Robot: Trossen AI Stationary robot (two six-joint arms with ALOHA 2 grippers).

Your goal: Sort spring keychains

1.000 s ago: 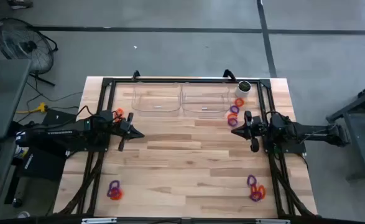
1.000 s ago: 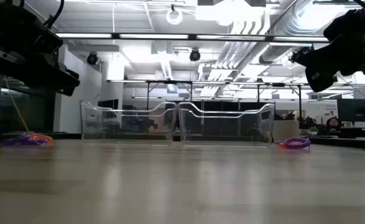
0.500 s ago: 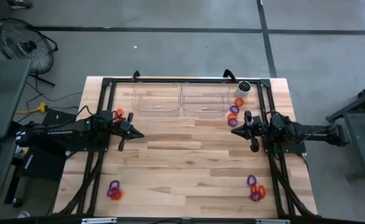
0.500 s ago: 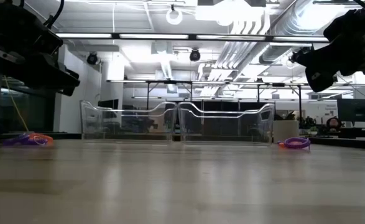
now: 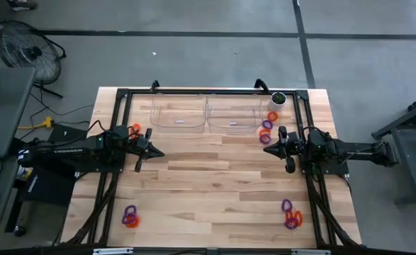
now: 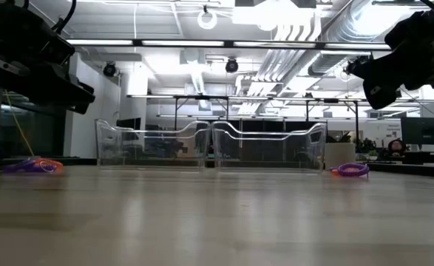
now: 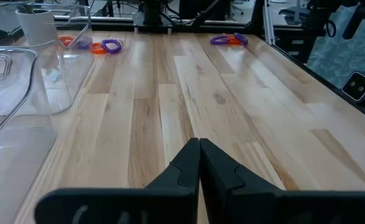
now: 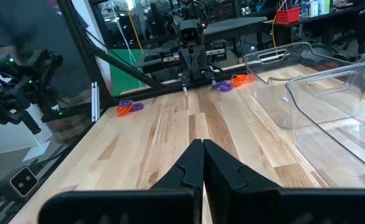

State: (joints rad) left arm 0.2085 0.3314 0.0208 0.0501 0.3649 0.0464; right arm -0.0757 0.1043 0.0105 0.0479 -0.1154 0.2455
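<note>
Orange and purple spring keychains lie flat on the wooden table in small clusters: far right [image 5: 267,126], near right [image 5: 291,214], near left [image 5: 130,217], and far left beside the left arm [image 5: 135,130]. My left gripper [image 5: 158,151] is shut and hovers over the table's left-middle, pointing toward the right edge; its fingertips [image 7: 199,149] hold nothing. My right gripper [image 5: 270,142] is shut and points toward the left edge, just near of the far-right cluster; its fingertips [image 8: 202,149] are empty too. Both hang above the tabletop in the low view.
Two clear plastic bins [image 5: 179,113] [image 5: 232,113] stand side by side at the far edge. A white cup with a dark top [image 5: 278,99] sits at the far right corner. A black frame [image 5: 122,95] rims the table. Bare wood lies between the arms.
</note>
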